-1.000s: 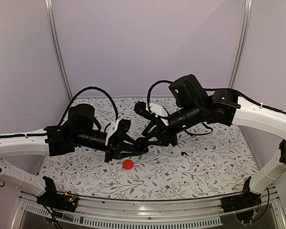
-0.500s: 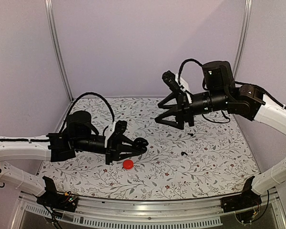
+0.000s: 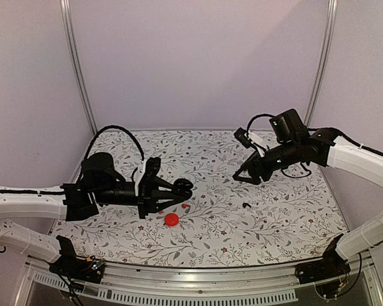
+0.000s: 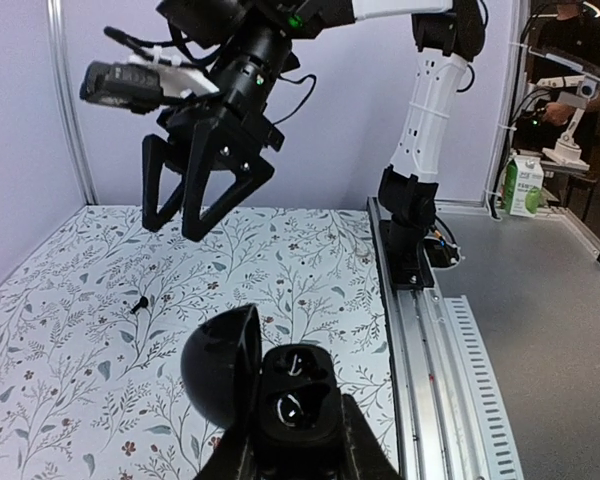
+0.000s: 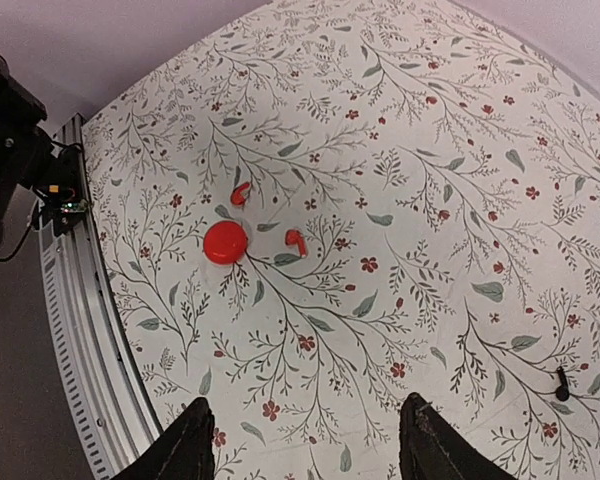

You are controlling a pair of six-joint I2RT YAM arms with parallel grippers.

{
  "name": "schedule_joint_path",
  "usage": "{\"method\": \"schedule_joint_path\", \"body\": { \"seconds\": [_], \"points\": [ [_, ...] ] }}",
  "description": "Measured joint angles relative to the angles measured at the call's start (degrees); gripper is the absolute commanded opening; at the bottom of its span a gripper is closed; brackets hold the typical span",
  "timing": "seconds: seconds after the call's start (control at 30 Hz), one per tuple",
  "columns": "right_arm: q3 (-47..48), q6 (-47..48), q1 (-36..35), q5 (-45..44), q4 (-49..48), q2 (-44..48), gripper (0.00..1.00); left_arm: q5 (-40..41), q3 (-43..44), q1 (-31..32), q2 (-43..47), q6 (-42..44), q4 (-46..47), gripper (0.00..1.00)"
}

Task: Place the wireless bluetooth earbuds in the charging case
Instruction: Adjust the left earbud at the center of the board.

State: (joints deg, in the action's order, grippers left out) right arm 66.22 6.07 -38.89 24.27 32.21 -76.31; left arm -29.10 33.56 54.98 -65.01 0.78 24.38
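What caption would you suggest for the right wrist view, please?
Open right gripper above two red earbuds, a red case and a black earbud.

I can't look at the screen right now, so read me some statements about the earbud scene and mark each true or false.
The left fingers grip an open black charging case. True.
The right fingers hold a red earbud. False: they stand open and empty.
Two red earbuds lie loose near the red round case. True.
The black earbud sits inside the red round case. False: it lies loose on the floral table cover.
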Motion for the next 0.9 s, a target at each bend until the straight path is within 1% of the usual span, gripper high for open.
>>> {"method": "schedule_joint_path", "body": {
  "seconds": [0.13, 0.37, 0.9],
  "points": [
    [-0.2, 0.5, -0.1, -3.0, 3.9, -4.5, 0.56, 0.1, -0.8, -0.2, 0.9, -0.2, 0.6, 0.02],
    [0.0, 0.8, -0.1, -9.4, 8.9, -14.3, 0.55, 0.3, -2.3, -0.4, 1.5, -0.3, 1.5, 0.02],
    [1.7, 0.8, -0.1, -16.0, 11.6, -23.5, 0.51, 0.3, -2.9, -0.4, 1.7, 0.2, 1.5, 0.02]
  ]
}}
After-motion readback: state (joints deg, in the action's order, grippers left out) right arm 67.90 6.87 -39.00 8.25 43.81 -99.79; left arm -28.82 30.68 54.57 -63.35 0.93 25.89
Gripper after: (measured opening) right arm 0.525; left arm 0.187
